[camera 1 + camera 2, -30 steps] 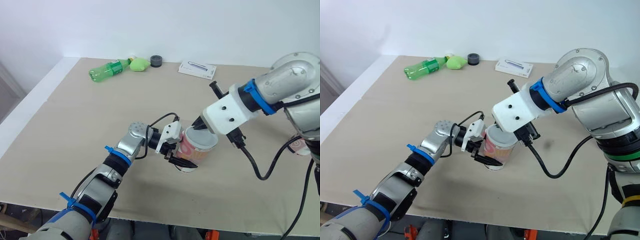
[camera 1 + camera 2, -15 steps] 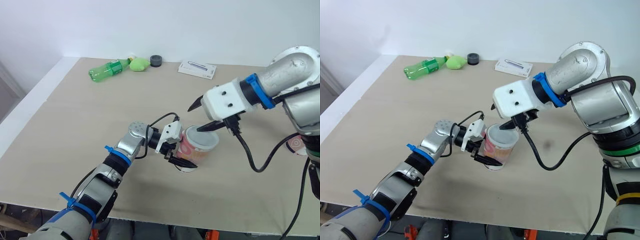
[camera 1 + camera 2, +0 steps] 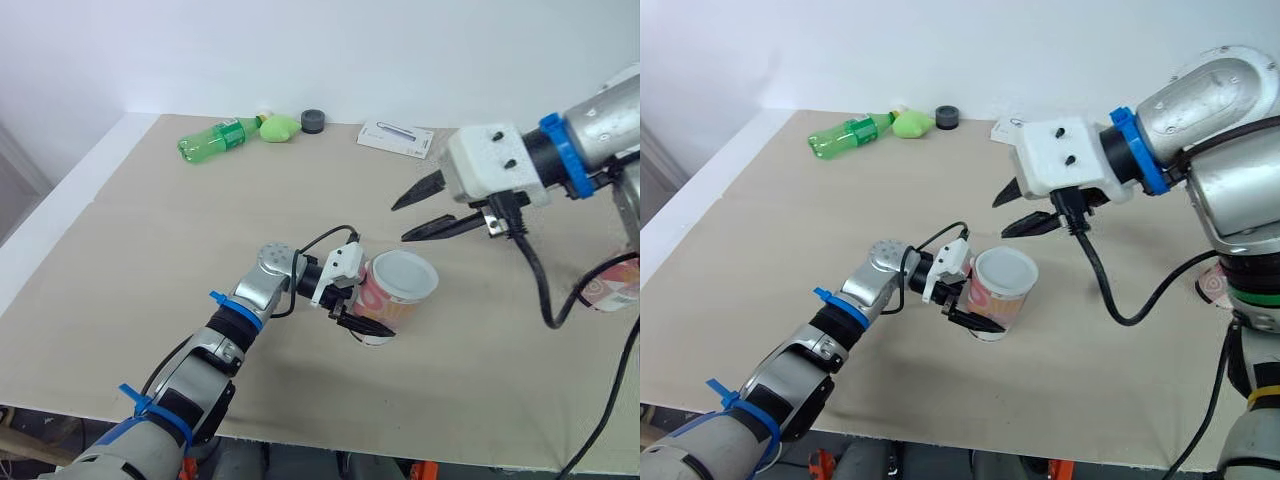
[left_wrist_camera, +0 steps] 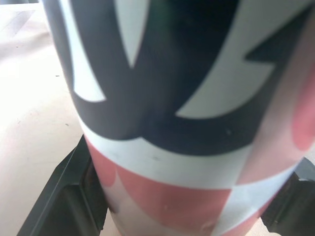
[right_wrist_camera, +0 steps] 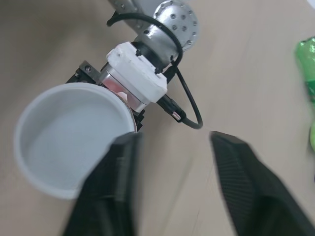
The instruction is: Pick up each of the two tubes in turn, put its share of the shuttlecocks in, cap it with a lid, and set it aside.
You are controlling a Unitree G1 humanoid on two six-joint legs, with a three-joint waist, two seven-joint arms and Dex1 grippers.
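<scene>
Right hand (image 3: 399, 222) rose, spread, apparently empty; left hand (image 3: 362, 306) clamps tube (image 3: 392, 300); bottle (image 3: 215, 138) distant.

Bright even diffuse light, probably from overhead, faint soft shadows on the beige tabletop (image 3: 150, 250), left wrist view blurred on the pink, black and white printed tube (image 4: 162, 123), black fingers (image 5: 106, 196) of the right gripper (image 5: 174, 140) out of focus

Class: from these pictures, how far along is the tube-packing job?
Done: a white lid sits on the tube, so it looks capped. In hand: the left gripper clamps that tube; the right gripper hangs open, apart from it. Left: setting it aside. A pink item at the table's right edge is too cut off to judge.
</scene>
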